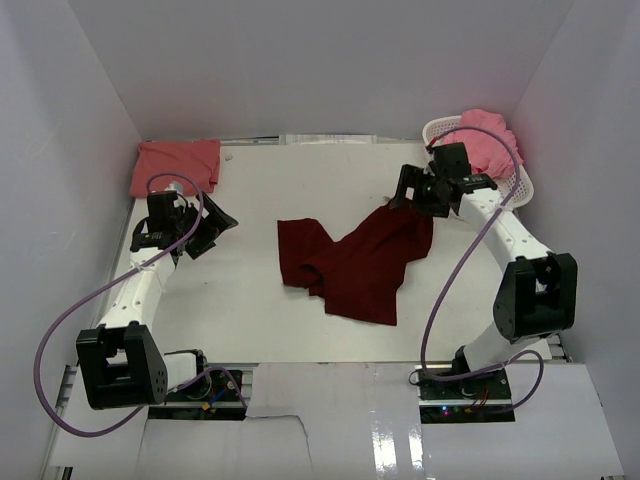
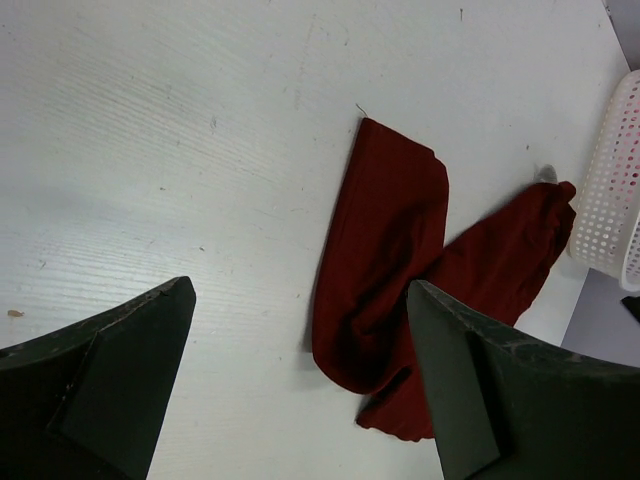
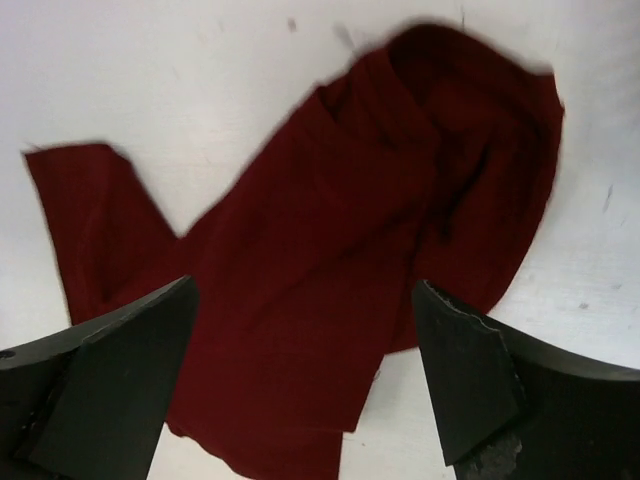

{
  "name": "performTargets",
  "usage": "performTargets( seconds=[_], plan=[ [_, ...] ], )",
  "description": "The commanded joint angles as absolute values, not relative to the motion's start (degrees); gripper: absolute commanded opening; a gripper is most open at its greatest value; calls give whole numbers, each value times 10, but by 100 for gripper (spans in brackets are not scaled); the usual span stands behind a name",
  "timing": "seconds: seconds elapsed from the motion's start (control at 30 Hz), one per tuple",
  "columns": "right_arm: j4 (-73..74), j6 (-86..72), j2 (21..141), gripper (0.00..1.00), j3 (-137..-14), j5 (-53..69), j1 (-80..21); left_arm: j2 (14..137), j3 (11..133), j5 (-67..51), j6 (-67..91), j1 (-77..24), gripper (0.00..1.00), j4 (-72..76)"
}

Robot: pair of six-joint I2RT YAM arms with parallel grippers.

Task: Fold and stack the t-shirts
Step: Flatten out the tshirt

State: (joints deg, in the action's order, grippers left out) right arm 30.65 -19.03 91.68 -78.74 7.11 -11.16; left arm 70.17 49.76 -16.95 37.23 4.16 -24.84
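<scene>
A dark maroon t-shirt (image 1: 355,262) lies crumpled in the middle of the white table, and shows too in the left wrist view (image 2: 385,250) and the right wrist view (image 3: 330,230). A salmon t-shirt (image 1: 176,165) lies folded at the back left. A lighter pink t-shirt (image 1: 487,140) sits in the basket. My right gripper (image 1: 408,190) (image 3: 302,290) hovers open over the maroon shirt's far right corner, holding nothing. My left gripper (image 1: 205,232) (image 2: 300,290) stands open above bare table, to the left of the maroon shirt.
A white perforated basket (image 1: 520,185) (image 2: 615,190) stands at the back right corner, right behind the right arm. White walls close in the table on three sides. The arm bases and their cables sit at the near edge.
</scene>
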Motion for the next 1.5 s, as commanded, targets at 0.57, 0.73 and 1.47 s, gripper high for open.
performTargets(
  seconds=[0.57, 0.73, 1.47],
  plan=[
    [347, -344, 536, 69, -342, 72, -303, 702, 518, -182, 329, 40, 98, -262],
    [276, -366, 535, 65, -273, 92, -308, 709, 515, -187, 330, 40, 98, -258],
    [169, -365, 621, 8, -218, 90, -308, 716, 513, -177, 320, 40, 98, -260]
  ],
)
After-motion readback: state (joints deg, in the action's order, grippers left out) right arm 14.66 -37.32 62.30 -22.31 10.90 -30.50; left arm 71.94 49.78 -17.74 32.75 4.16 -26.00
